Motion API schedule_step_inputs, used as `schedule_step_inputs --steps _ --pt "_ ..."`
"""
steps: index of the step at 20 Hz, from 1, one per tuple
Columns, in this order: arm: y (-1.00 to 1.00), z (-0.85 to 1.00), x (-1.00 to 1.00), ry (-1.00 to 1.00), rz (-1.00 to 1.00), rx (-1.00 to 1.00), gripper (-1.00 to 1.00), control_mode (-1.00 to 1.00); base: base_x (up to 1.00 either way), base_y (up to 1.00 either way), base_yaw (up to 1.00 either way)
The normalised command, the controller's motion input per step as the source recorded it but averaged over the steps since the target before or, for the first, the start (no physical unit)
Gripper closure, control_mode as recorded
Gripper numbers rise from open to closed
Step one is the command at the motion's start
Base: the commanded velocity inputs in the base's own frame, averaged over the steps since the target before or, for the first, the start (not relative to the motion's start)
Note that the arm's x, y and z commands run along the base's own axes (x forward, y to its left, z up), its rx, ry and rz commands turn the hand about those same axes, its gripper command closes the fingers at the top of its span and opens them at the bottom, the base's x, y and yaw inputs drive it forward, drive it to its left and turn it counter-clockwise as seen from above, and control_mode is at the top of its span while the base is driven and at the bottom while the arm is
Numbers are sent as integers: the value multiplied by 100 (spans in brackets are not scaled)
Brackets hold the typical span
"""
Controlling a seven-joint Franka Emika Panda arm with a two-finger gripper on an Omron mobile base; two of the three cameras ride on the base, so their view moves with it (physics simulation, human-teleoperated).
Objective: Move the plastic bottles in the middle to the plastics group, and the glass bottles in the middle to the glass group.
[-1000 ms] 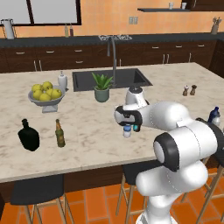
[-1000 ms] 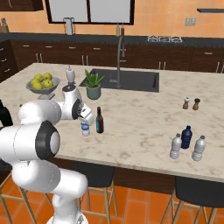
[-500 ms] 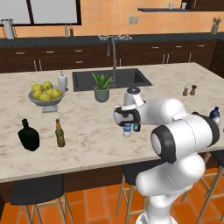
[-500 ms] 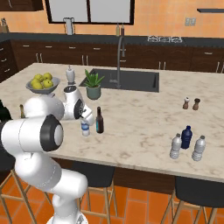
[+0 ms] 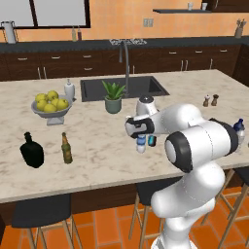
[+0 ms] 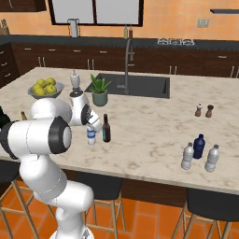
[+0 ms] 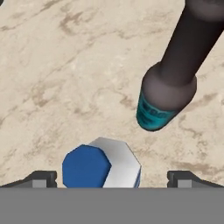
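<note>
Change since the earlier frames: barely any; bottles sit where they were, and my arm has only shifted its elbow a little while the hand stays over the middle pair.
Gripper: the two-finger gripper [image 7: 111, 177] hangs just above the small clear water bottle with the blue label and blue cap [image 7: 101, 166], jaws spread wide, one dark tip either side of it and neither touching; I have hold of nothing.
Beside it: the slim dark brown long-necked bottle with the cyan label [image 6: 106, 129] stands upright just beside that water bottle, on the marble counter [image 6: 154, 140].
Plastics group: on my right, near the counter's front edge, the small dark blue rounded bottle [image 6: 199, 146] stands between two clear greyish water bottles, one [image 6: 187, 156] to its left and one [image 6: 212, 158] to its right.
Glass group: well apart on my left, the squat black flask-shaped bottle [image 5: 32, 151] and the slim amber beer bottle with a yellowish label [image 5: 66, 149] stand near each other.
Farther back: grey bowl of yellow fruit [image 5: 50, 106], lemons I think, though the view is coarse; potted green plant [image 5: 113, 97] by the dark sink [image 5: 124, 87].
</note>
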Motion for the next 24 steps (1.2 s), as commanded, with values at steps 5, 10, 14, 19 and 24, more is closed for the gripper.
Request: schedule_step_inputs --steps 5,10,14,19,24 --pt "0 -15 0 -1 0 0 100 -100 0 0 0" --pt "-8 -12 -1 0 0 0 100 -100 0 0 0" --pt "-12 -10 -17 -1 0 0 100 -100 0 0 0" --pt "-1 12 -38 -1 0 4 100 -100 0 0 0" --pt "13 26 -56 3 2 6 100 -100 0 0 0"
